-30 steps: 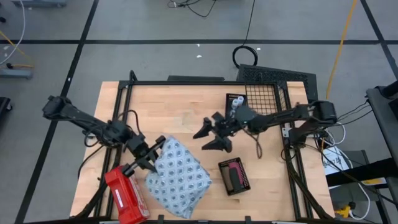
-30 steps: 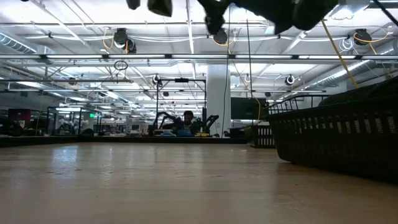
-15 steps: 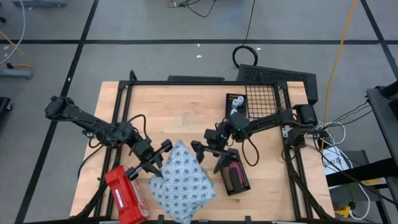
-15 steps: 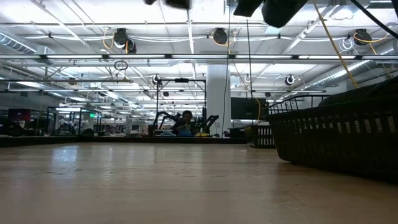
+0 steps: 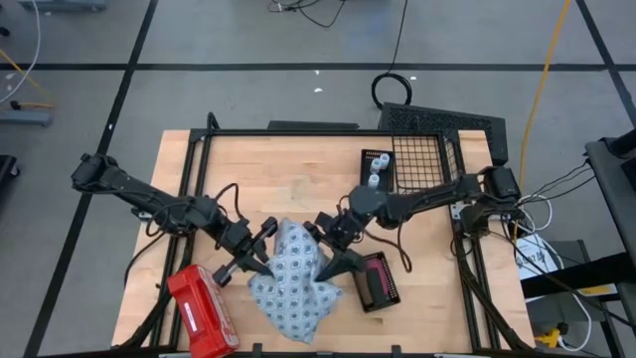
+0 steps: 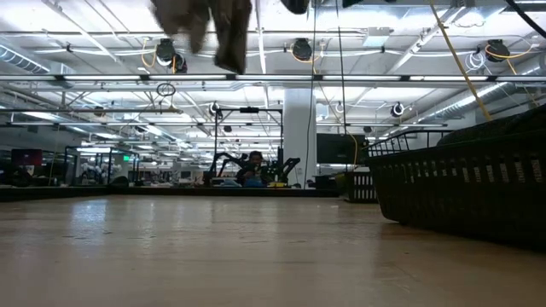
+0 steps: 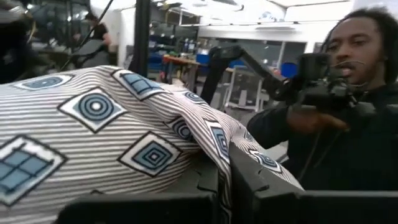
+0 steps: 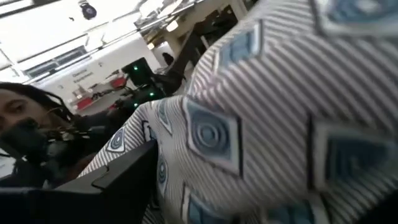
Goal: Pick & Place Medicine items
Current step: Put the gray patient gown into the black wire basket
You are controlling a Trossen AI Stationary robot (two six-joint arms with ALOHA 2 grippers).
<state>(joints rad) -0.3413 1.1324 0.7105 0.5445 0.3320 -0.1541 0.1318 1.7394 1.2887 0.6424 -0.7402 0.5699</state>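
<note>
The blue-white patterned cloth (image 5: pixel 294 283) hangs bunched above the table's near part. Part of it hangs at the top of the low view (image 6: pixel 213 34). My left gripper (image 5: pixel 248 261) is at the cloth's left edge, shut on it (image 7: pixel 222 180). My right gripper (image 5: pixel 329 249) is open at the cloth's right edge, and the cloth fills its wrist view (image 8: pixel 261 112). A small black tray (image 5: pixel 376 281) right of the cloth holds a pink-red tube. Tiny white bottles (image 5: pixel 376 161) stand in a black holder farther back. My left gripper pinches a fold of the cloth's left edge (image 7: pixel 211 134) between its two fingers (image 7: pixel 249 186), coming level from the table's left. The cloth drapes over the fingers and rises above them. The rest hangs above the table. Whether my right gripper touches the cloth cannot be told.
A large red plastic case (image 5: pixel 202 320) lies at the near left corner, close to my left gripper. A black wire basket (image 5: pixel 429 149) sits at the far right. A person (image 7: pixel 354 93) stands beyond the table. Bare wood (image 5: pixel 288 174) lies across the far half.
My right gripper has moved from the table's middle toward the near edge to the cloth's right edge. My left gripper has shifted slightly right. The cloth has bunched up narrower between the two grippers, and its upper part has risen.
</note>
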